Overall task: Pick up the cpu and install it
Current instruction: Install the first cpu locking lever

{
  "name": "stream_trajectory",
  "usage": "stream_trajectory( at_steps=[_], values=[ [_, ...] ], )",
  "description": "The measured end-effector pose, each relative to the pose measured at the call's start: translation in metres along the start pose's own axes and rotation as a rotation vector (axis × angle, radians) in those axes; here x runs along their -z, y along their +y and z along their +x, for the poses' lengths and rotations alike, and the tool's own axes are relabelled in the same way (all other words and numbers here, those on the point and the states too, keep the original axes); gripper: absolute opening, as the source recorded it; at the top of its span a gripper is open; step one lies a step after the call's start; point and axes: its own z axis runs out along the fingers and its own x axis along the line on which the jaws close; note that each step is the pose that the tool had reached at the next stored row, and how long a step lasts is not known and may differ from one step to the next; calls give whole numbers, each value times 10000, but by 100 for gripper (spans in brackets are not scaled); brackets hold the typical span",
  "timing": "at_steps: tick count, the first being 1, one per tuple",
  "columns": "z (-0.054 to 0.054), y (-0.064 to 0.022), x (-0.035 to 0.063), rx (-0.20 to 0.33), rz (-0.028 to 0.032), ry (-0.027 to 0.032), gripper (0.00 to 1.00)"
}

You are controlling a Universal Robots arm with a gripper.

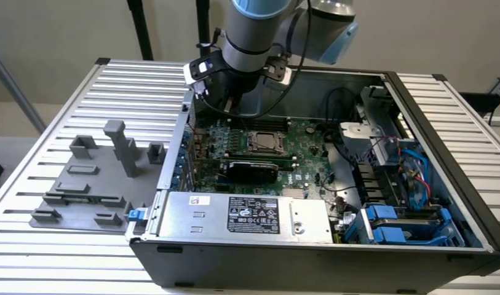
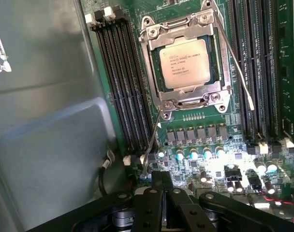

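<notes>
The cpu, a silvery square chip with printed text, lies flat inside the metal socket frame on the green motherboard. In the exterior view the cpu sits mid-board in the open computer case. My gripper is shut with nothing between its black fingers. It hovers over the board a short way from the socket's corner, not touching the chip. Two thin wire levers stick out beside the frame. The arm reaches down into the case's back corner on the exterior view's left.
Black memory slots flank the socket. A grey case wall rises close beside the gripper. A silver box with a black label fills the case front. Blue drive bays and cables sit on the exterior view's right. A grey fixture lies on the slatted table.
</notes>
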Motion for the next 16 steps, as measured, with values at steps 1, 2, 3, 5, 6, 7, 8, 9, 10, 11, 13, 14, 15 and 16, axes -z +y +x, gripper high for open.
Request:
stream_trajectory(
  at_steps=[1, 2, 3, 5, 6, 7, 8, 9, 10, 11, 13, 14, 15, 16],
  values=[
    [1, -1, 3, -82, -22, 32, 11],
    [2, -2, 7, -164, -45, 60, 11],
    [4, -4, 15, -248, -69, 89, 11],
    [12, -11, 46, -380, -103, 126, 11],
    [17, -15, 64, -436, -118, 142, 11],
    [22, -19, 83, -486, -131, 154, 11],
    [26, -20, 97, -527, -143, 164, 11],
    [29, -19, 107, -565, -154, 173, 11],
    [32, -17, 114, -595, -166, 183, 11],
    [34, -12, 118, -621, -177, 192, 11],
    [40, 6, 121, -651, -200, 214, 11],
    [43, 17, 123, -659, -211, 223, 11],
    [47, 32, 127, -664, -221, 231, 11],
    [51, 50, 130, -667, -227, 235, 11]
  ],
)
